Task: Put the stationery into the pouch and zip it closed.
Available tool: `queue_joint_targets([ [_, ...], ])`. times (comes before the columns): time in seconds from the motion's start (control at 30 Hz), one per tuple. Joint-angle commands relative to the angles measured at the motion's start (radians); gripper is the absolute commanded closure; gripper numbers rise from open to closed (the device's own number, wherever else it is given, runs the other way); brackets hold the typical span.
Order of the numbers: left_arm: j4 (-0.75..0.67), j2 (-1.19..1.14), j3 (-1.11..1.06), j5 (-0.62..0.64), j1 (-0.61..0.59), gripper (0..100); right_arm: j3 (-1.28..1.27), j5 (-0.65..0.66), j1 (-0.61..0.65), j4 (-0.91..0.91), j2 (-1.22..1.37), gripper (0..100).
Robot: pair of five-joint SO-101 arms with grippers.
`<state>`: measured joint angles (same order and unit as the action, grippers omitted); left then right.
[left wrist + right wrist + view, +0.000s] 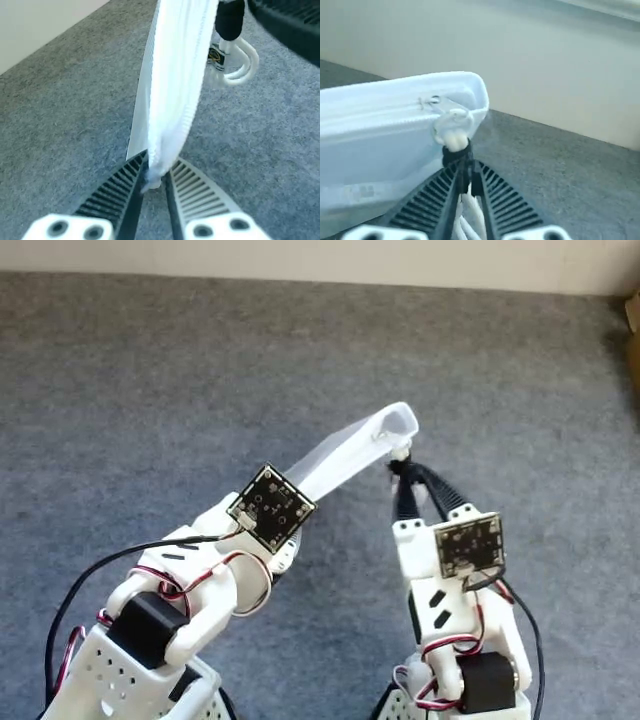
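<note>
As left hand [152, 172] grips it, pouch [340, 455] slants diagonally

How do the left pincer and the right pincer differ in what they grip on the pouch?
The left pincer clamps the fabric edge of the pouch itself; the right pincer is shut at the black sleeve of the zip pull. The left pincer is at the pouch's end nearer the arms, the right pincer at its far end. Both are shut.
</note>
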<state>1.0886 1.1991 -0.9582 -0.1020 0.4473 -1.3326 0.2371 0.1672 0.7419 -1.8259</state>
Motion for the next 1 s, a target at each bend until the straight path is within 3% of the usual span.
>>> queue_joint_targets([
  [0.0,0.015,-0.005,0.002,0.011,-0.022,99,0.015,0.018,-0.087,-0.091,0.005,99.4],
  [0.27,0.017,-0.005,0.002,0.011,-0.022,99,0.018,0.018,-0.131,-0.145,-0.005,99.4],
  [0.4,0.014,-0.005,0.002,0.011,-0.022,99,0.074,0.011,-0.110,0.030,-0.005,97.4],
  [0.6,0.011,-0.005,0.002,0.011,-0.022,99,0.263,-0.068,0.061,0.303,-0.005,83.0],
  [0.8,0.011,-0.005,0.004,0.011,-0.022,99,0.246,-0.101,0.209,0.248,0.005,82.8],
  [0.97,0.014,-0.005,0.004,0.011,-0.022,99,0.088,-0.097,0.219,0.050,0.005,82.8],
])
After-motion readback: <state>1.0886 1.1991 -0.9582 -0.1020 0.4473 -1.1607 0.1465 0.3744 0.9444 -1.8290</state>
